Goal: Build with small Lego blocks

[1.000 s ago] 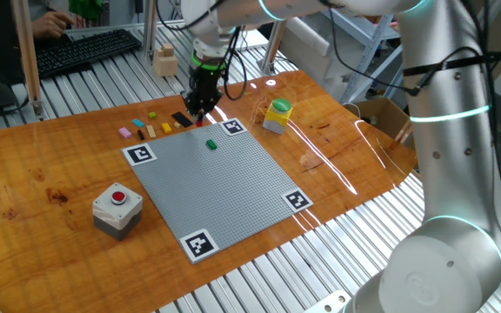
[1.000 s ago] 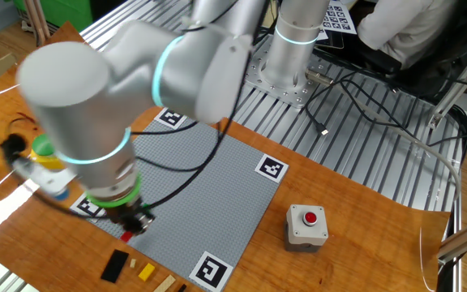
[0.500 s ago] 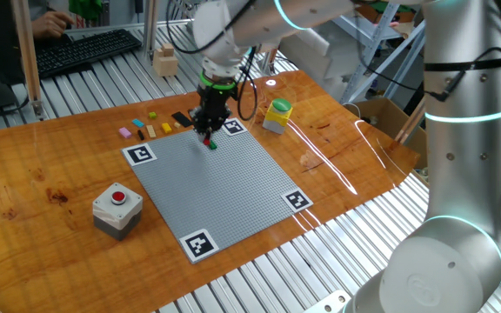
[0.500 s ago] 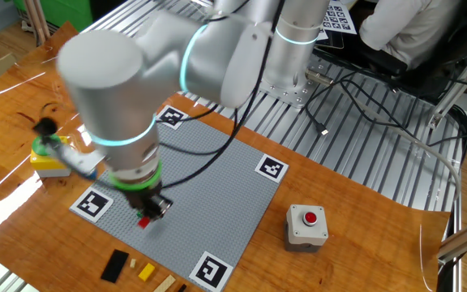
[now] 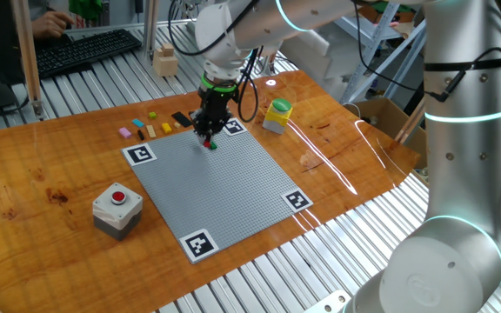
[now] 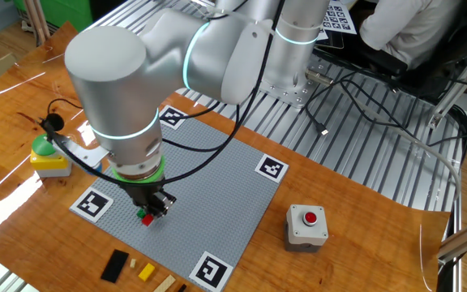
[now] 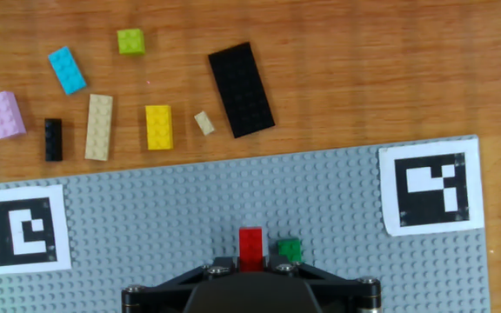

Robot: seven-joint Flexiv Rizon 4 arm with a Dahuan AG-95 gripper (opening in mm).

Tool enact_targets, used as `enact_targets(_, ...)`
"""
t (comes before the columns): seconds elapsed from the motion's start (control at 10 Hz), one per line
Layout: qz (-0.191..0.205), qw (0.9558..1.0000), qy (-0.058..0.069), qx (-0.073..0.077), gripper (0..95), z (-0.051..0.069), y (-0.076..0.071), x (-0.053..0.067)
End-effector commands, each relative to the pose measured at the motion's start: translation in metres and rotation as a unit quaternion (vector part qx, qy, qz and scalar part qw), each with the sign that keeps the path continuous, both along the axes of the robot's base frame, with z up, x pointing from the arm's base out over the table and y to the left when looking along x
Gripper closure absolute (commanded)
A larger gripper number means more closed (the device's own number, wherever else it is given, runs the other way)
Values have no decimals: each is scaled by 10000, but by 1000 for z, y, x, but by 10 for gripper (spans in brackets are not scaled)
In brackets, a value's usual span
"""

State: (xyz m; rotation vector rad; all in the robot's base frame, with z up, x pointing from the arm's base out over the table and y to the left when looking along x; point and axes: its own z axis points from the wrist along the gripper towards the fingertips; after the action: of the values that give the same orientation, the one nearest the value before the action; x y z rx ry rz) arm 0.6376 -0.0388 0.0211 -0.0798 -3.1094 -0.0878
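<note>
Red brick (image 7: 250, 245) seemingly in jaws, beside green brick (image 7: 289, 250), grey baseplate (image 7: 190, 209)

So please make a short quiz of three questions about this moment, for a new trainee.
1. True or false: the gripper holds a blue brick.
2. In the hand view, which loose piece on the wood is largest? A) black plate B) pink brick C) yellow brick
3. Fill in: beside the red brick, on the grey baseplate, sits a ____ brick.

Key: 1 false, it is red; 2 A; 3 green.
</note>
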Motion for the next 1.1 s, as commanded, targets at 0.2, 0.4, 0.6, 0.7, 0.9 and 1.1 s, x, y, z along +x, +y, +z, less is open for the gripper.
enact_targets(0.2, 18, 10000, -26, -11, 950, -2, 0, -3)
enact_targets(0.4, 30, 10000, -44, -8, 950, -5, 0, -6)
enact_targets(0.6, 43, 10000, -52, -10, 950, -6, 0, -7)
enact_targets(0.7, 44, 10000, -69, -10, 950, -8, 0, -8)
enact_targets(0.9, 67, 10000, -64, -17, 950, -9, 0, -9)
enact_targets(1.1, 66, 10000, -70, -18, 950, -10, 0, -9)
